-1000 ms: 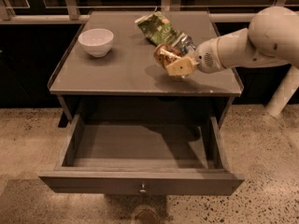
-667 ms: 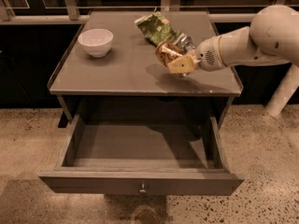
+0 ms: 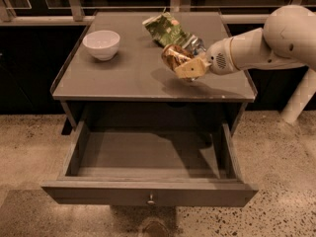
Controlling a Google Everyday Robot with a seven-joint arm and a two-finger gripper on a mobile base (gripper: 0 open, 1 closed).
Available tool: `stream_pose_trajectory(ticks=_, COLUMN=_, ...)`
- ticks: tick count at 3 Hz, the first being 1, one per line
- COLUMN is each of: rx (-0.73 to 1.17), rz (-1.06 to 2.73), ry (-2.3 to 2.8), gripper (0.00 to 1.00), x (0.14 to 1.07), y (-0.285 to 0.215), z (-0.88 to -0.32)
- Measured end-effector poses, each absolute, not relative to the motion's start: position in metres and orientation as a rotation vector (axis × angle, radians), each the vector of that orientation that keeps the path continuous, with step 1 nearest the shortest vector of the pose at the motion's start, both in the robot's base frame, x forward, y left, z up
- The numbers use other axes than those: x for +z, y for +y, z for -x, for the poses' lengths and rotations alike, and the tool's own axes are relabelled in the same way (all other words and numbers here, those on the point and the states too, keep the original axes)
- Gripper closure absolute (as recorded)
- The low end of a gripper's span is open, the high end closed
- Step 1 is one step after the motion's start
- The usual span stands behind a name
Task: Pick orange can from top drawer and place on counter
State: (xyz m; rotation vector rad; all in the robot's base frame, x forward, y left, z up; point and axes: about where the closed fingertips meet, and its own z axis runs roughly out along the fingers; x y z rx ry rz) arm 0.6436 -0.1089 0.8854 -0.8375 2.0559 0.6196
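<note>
- The tan fingers (image 3: 193, 69) of the two-finger gripper (image 3: 183, 66) are opening around the orange can (image 3: 172, 57), a small metal drinks can of brownish-gold colour. It is gripped across its side, presumably so that it can be carried without slipping.
- The can is tilted, with its far end leaning away from the wrist. It is judged to be clear of the surface, since a shadow is cast just below it.
- The can and gripper are placed over the right front part of the counter (image 3: 123, 75), a flat grey square tabletop with thin raised edges. Bare surface is offered there, so this is judged a suitable spot for setting the can down.
- The smooth white arm (image 3: 256, 46) is brought in from the right side, low and roughly level, which keeps it off the other things.
- A crinkled green foil packet (image 3: 165, 27) lies just behind the gripper; something shiny beside it cannot be identified. A round white ceramic bowl (image 3: 101, 43) stands well apart at the left rear.
- The top drawer (image 3: 98, 190), wide, shallow and grey with a small round metal knob (image 3: 150, 199), stands pulled out below the counter. The can is not in it, so the pick is judged done, with the release now under way.
</note>
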Motion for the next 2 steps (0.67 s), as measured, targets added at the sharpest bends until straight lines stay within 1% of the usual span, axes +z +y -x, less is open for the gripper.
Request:
stream_pose_trajectory(ticks=1, rx=0.620, rz=0.838, ry=2.056, gripper=0.11, x=0.8853, y=-0.1089, z=-0.6436)
stream_pose_trajectory(ticks=2, rx=0.620, rz=0.838, ry=2.056, gripper=0.00, x=0.8853, y=-0.1088, z=-0.6436)
